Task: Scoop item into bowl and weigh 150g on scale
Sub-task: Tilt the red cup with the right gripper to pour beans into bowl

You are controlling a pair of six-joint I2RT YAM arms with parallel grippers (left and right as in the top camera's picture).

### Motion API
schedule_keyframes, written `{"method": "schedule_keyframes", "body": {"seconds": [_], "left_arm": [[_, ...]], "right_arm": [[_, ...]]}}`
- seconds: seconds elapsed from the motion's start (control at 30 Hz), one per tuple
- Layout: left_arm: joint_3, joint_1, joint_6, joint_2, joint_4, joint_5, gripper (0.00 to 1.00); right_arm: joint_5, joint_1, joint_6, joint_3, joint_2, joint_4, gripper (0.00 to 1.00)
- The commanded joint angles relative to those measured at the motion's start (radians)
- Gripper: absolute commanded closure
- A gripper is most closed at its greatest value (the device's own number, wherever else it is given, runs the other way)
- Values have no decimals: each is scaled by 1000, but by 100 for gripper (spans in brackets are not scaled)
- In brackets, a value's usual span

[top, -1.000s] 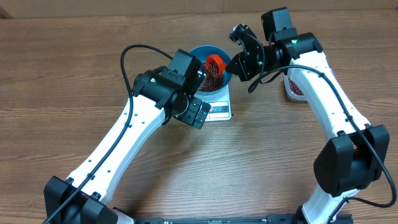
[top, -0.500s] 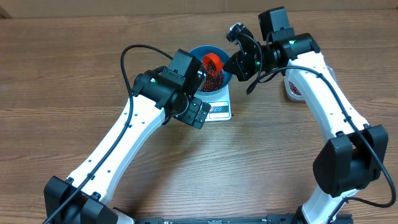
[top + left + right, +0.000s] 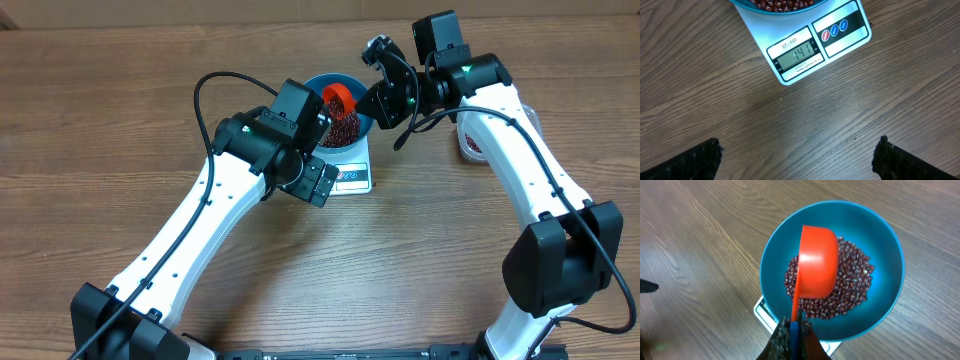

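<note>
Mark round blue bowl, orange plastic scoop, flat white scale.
round blue bowl (image 3: 886, 245): right wrist, inner wall.
orange plastic scoop (image 3: 817, 260): right wrist, cup underside.
flat white scale (image 3: 797, 52): left wrist, display.

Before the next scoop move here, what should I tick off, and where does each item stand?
1. Bowl sits on scale: ok.
2. Display reads 150: not ok, shows 141.
3. Right gripper shut on orange scoop handle: ok.
4. Scoop above bowl, over the beans: ok.
5. Left gripper open, apart from scale: ok.
6. Supply left in tub: cannot tell, arm mostly hides it.
</note>
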Motion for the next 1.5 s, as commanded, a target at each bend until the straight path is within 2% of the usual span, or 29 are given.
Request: {"method": "schedule_keyframes", "body": {"seconds": [0.0, 0.5, 0.6, 0.63, 0.67, 0.8, 0.9, 1.47], "left_arm": [[9, -2, 15, -11, -3, -3, 0], [9, -2, 15, -11, -3, -3, 0], [9, -2, 15, -11, -3, -3, 0], [9, -2, 15, -11, -3, -3, 0], [9, -2, 15, -11, -3, -3, 1], [9, -2, 15, -11, -3, -3, 0], [9, -2, 15, -11, -3, -3, 0], [9, -2, 15, -11, -3, -3, 0]], "right_arm": [[-5, 4, -3, 26, -1, -1, 96], [-5, 4, -6, 26, -1, 0, 96], [-4, 10, -245, 26, -1, -70, 96], [14, 11, -277, 26, -1, -77, 96], [34, 11, -265, 26, -1, -69, 97], [62, 11, -63, 26, -1, 5, 96], [49, 16, -105, 26, -1, 0, 96], [48, 16, -96, 26, -1, -7, 96]]}}
